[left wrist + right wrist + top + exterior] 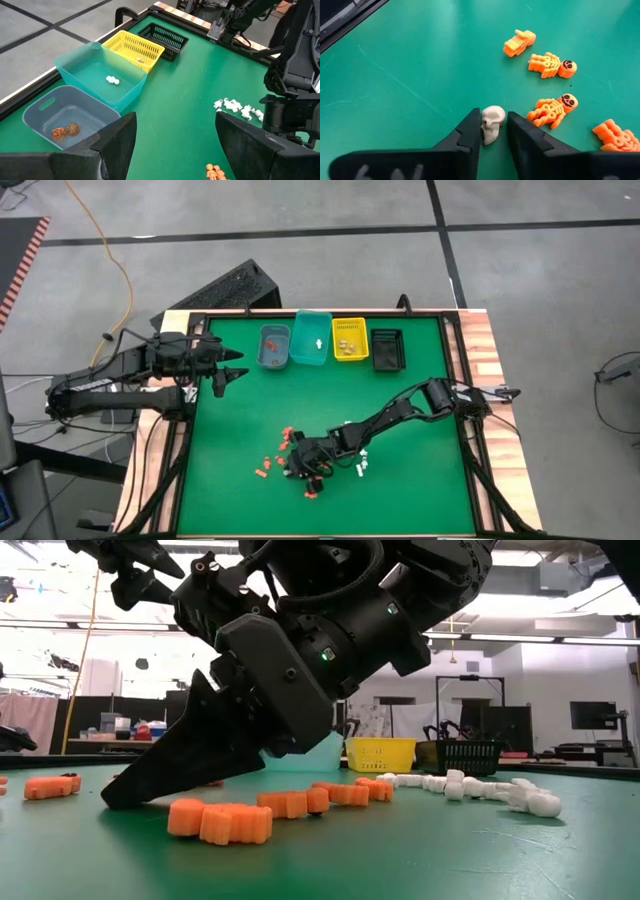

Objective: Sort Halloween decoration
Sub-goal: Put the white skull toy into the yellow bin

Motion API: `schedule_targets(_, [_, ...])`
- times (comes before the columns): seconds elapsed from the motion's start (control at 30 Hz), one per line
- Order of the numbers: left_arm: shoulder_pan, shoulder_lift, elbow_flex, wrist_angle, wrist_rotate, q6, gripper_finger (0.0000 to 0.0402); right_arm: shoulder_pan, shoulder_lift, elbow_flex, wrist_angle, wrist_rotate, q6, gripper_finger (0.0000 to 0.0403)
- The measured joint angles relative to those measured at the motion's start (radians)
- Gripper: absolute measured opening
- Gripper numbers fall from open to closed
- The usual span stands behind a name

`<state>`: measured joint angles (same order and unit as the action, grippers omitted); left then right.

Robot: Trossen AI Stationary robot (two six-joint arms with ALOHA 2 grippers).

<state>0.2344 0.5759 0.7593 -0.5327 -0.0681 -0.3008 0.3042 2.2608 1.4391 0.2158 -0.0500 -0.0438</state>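
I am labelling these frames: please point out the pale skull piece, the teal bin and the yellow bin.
pale skull piece (492, 123), right wrist view, on its face.
teal bin (75, 62), left wrist view, on its rim.
yellow bin (131, 41), left wrist view, on its wall.

We're in a robotics lab or workshop here. The green table (400, 480) sits on a bare grey concrete floor (300, 205) marked with dark tape lines, and an orange cable (112, 255) trails across it. Looking level across the tabletop, there's an open hall with bright ceiling lights, a dark monitor (592, 715) on a stand, and another robot arm (447, 730) waiting in the background.
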Motion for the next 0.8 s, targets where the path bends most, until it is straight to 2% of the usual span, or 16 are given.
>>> schedule_targets(0.23, [0.0, 0.0, 0.0, 0.0, 0.0, -0.001, 0.0261, 0.002, -0.003, 0.0, -0.01, 0.002, 0.133, 0.0052])
schedule_targets(0.43, [0.0, 0.0, 0.0, 0.001, 0.0, -0.003, 0.0261, 0.003, -0.011, -0.002, -0.007, 0.003, 0.191, 0.0023])
schedule_targets(0.8, [0.0, 0.0, 0.0, 0.011, 0.001, -0.013, 0.0261, -0.028, -0.074, -0.006, -0.097, -0.004, 0.185, 0.0016])
